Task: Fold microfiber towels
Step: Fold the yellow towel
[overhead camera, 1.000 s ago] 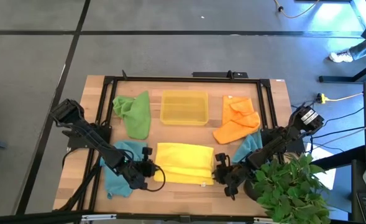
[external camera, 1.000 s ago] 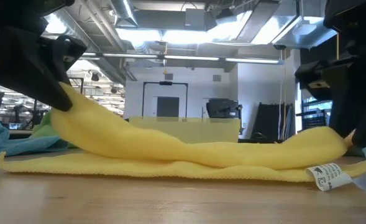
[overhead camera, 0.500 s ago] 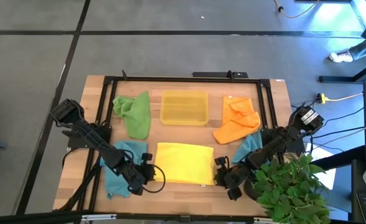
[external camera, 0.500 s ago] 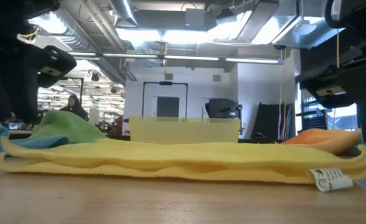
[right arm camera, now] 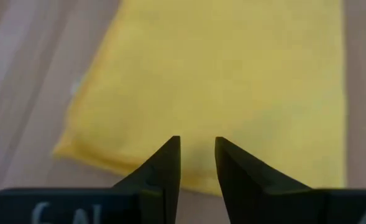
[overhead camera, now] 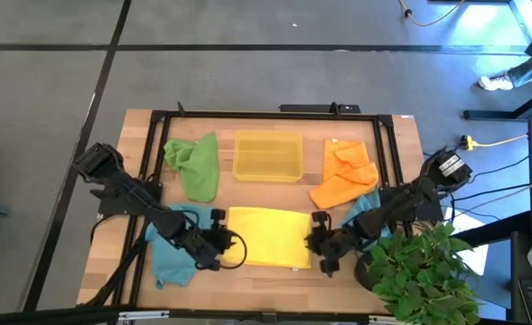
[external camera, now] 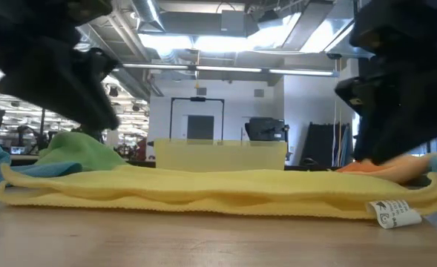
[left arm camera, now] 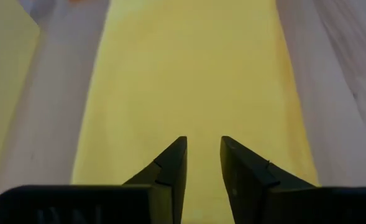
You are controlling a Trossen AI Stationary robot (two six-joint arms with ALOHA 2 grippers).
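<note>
A yellow microfiber towel (overhead camera: pixel 267 236) lies folded flat near the table's front middle, and a white label (external camera: pixel 392 211) sticks out at its near right corner. My left gripper (overhead camera: pixel 222 242) hangs open just above the towel's left end (left arm camera: pixel 195 68). My right gripper (overhead camera: pixel 318 242) is open just above its right end (right arm camera: pixel 232 74). Neither has anything between its fingers. A green towel (overhead camera: pixel 193 164) is crumpled at the far left and an orange one (overhead camera: pixel 342 176) at the far right. Teal towels lie at the near left (overhead camera: pixel 171 251) and near right (overhead camera: pixel 365 208).
A translucent yellow tray (overhead camera: pixel 267 155) stands at the far middle. A black frame (overhead camera: pixel 266 115) runs around the work area. A potted plant (overhead camera: pixel 419 271) crowds the near right corner beside my right arm. Bare wood (overhead camera: pixel 266 278) shows in front of the yellow towel.
Both grippers have let go of the yellow towel's upper layer, which they held raised at its two ends. That layer has sunk flat onto the lower one. Each gripper drew back a little toward its own table edge, then came inward over the towel's end.
</note>
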